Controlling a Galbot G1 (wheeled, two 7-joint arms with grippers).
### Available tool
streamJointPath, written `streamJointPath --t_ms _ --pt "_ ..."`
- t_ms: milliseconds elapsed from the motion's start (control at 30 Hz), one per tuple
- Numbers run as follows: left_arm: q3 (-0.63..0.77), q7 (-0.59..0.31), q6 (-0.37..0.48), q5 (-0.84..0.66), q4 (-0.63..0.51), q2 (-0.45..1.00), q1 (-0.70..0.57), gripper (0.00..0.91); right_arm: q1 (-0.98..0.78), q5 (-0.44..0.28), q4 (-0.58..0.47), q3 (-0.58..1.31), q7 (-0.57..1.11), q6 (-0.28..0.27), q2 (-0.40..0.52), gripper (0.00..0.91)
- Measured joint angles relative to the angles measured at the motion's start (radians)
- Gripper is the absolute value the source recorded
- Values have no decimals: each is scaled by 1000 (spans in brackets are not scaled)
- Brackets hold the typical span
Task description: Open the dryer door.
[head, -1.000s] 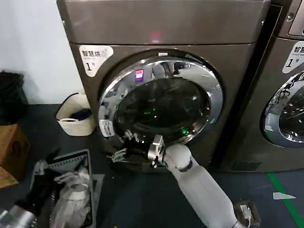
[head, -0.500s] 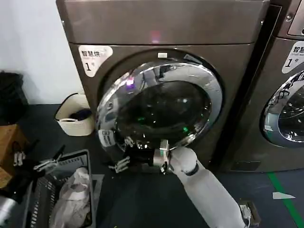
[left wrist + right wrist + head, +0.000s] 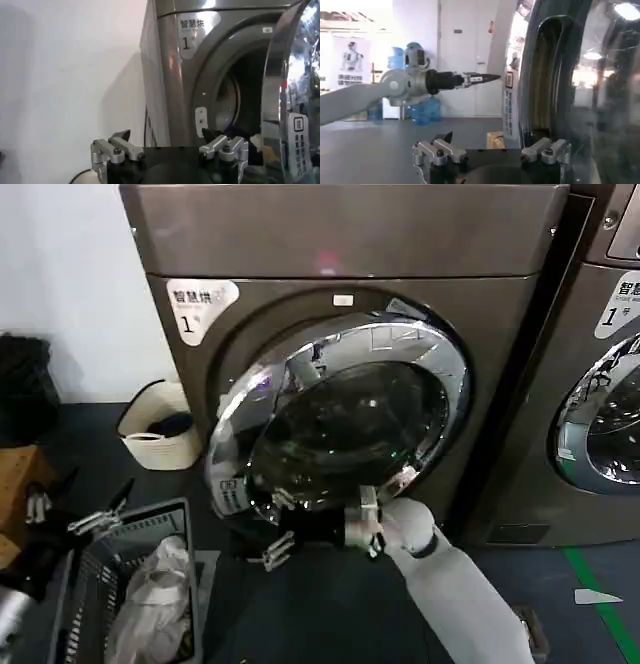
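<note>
dryer door [image 3: 345, 419] ajar, right gripper [image 3: 284, 529] spread wide under its lower rim, forearm reaching up-left, left gripper [image 3: 75, 509] moving slowly, fingers apart

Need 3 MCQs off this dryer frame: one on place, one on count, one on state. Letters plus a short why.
1. Where is the right gripper?
A. under the dryer door's lower rim
B. on top of the dryer
C. inside the basket

2. How many machines bear a "1" label?
A. one
B. two
C. three

3. The dryer door is:
A. latched shut
B. partly open
C. taken off

1 A: it sits just below the chrome rim.
2 B: the dryer and the neighbouring machine each show one.
3 B: the left wrist view shows a gap with the drum behind it.
</note>
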Motion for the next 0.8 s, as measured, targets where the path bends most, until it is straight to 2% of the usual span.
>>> streamJointPath --t_ms 200,633,800 --pt "17 2 0 5 0 -4 5 907 -17 0 7 15 -89 44 -28 907" --pt "62 5 2 31 -26 -7 2 907 -52 -5 9 34 -234 82 -74 907" --pt "82 4 1 42 -28 2 -5 907 -73 -5 13 52 -273 115 -94 907"
